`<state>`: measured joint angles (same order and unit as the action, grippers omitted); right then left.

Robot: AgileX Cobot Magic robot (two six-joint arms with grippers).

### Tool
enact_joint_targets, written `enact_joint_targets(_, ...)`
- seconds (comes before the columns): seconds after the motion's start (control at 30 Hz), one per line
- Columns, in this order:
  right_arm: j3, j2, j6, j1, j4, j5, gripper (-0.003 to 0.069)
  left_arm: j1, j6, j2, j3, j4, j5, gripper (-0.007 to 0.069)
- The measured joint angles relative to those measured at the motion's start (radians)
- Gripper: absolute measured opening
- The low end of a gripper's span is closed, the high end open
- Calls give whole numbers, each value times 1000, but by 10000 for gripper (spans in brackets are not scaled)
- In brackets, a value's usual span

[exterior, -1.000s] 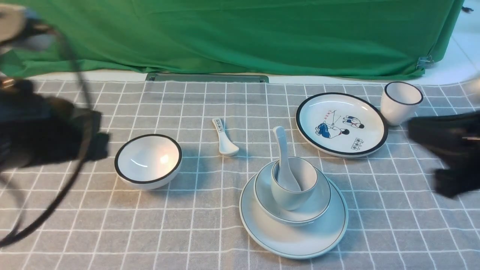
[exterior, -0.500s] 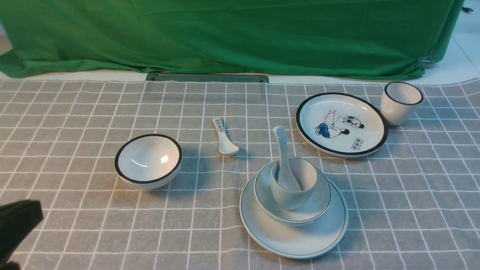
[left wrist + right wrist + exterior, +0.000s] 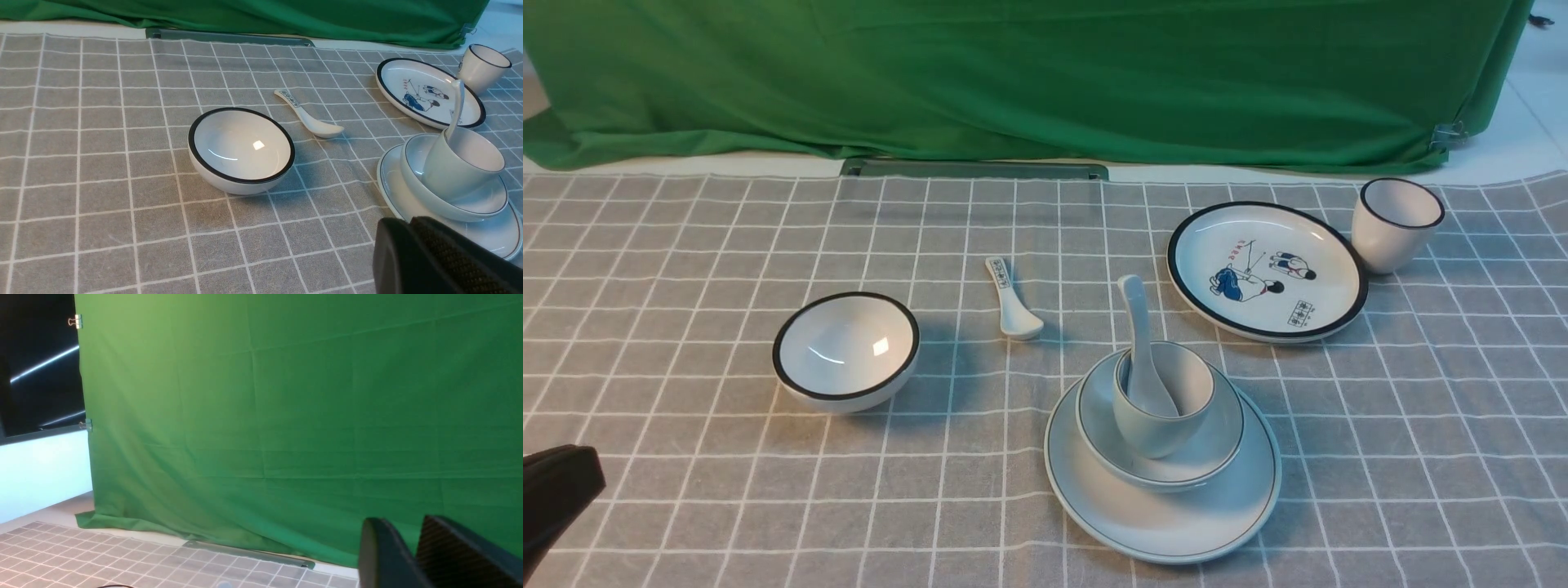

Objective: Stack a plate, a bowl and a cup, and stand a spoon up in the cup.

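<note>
front: raised, central, looked forward-down over whole worktop (image 3: 727,490) to green backdrop (image 3: 1013,73) | left wrist: low, near, shared black-rimmed bowl (image 3: 846,351) and plate (image 3: 1160,531) with front | right wrist: faced backdrop, nearly level

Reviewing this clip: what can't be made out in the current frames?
Black right gripper: absent from front view; right wrist view shows no dishes.
Large plain white plate: near rim hidden behind black left gripper, left wrist view.
Printed white ceramic spoon: handle marks too small to read, front view.
</note>
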<state>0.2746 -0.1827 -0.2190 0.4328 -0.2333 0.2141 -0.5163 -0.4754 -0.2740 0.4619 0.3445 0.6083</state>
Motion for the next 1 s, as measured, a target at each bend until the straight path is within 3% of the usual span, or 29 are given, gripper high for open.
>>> enact_joint_targets(0.17,0,0,0,0,0,0,192,0,9,0,0,1,-8,10)
enact_joint_targets(0.23,0,0,0,0,0,1,193,13,72,17,-10,-38,-56,10)
enact_joint_targets(0.33,0,0,0,0,0,1,197,85,309,70,-65,-212,-184,10)
enact_joint_targets(0.43,0,0,0,0,0,1,204,233,611,174,-177,-456,-330,10)
enact_joint_targets(0.5,0,0,0,0,0,1,210,328,681,243,-266,-527,-403,10)
enact_joint_targets(0.57,0,0,0,0,1,2,221,448,689,269,-358,-555,-445,10)
enact_joint_targets(0.67,-1,0,0,0,1,4,226,513,653,272,-434,-516,-436,10)
enact_joint_targets(1.0,-1,0,0,0,1,4,239,483,627,272,-469,-437,-386,11)
